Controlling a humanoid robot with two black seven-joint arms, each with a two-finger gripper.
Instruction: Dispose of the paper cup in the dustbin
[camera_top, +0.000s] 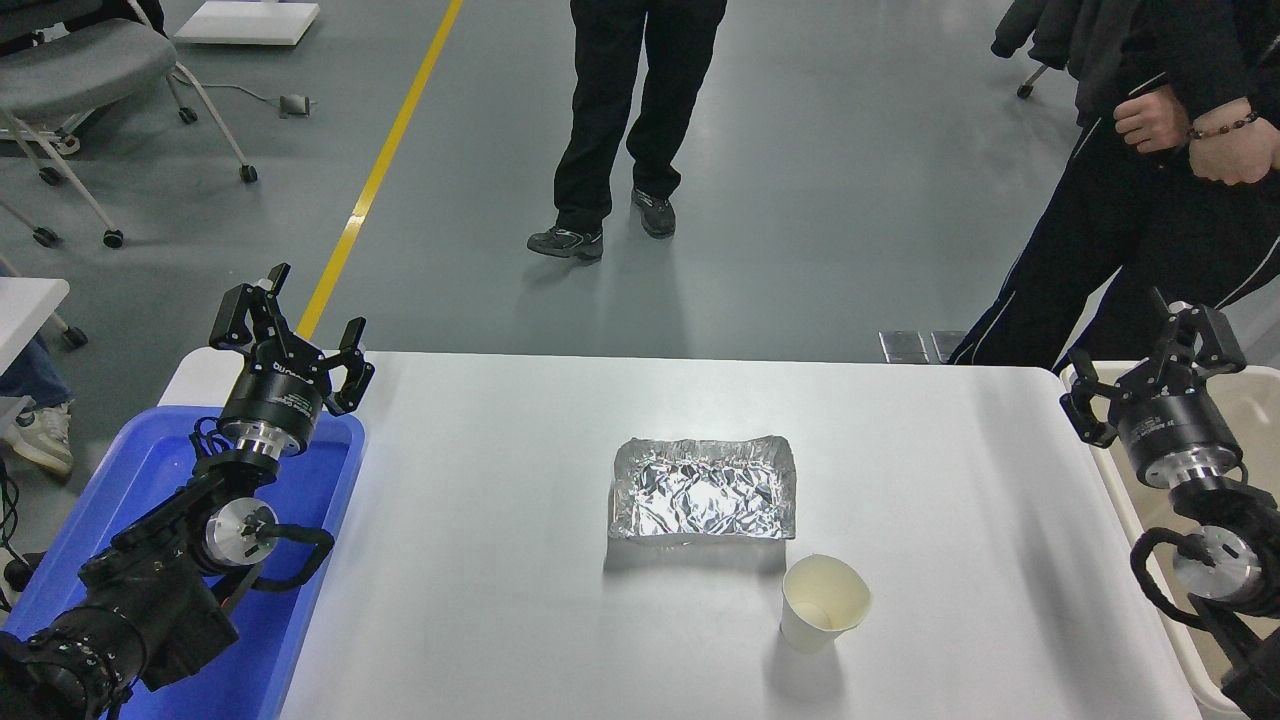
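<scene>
The cream-white paper cup (823, 604) stands upright on the white table (500, 600), just in front and to the right of a crinkled silver foil tray (704, 488). The beige dustbin (1255, 420) stands beside the table's right edge, partly hidden by my right arm. My right gripper (1150, 375) is open and empty, raised above the dustbin's far-left corner, well right of the cup. My left gripper (290, 335) is open and empty, parked above the blue tub at the left.
A bright blue plastic tub (300, 600) stands at the table's left edge under my left arm. Two people stand beyond the table's far side, one at top centre (625, 120), one at top right (1150, 200). Office chairs (90, 70) are at the top left.
</scene>
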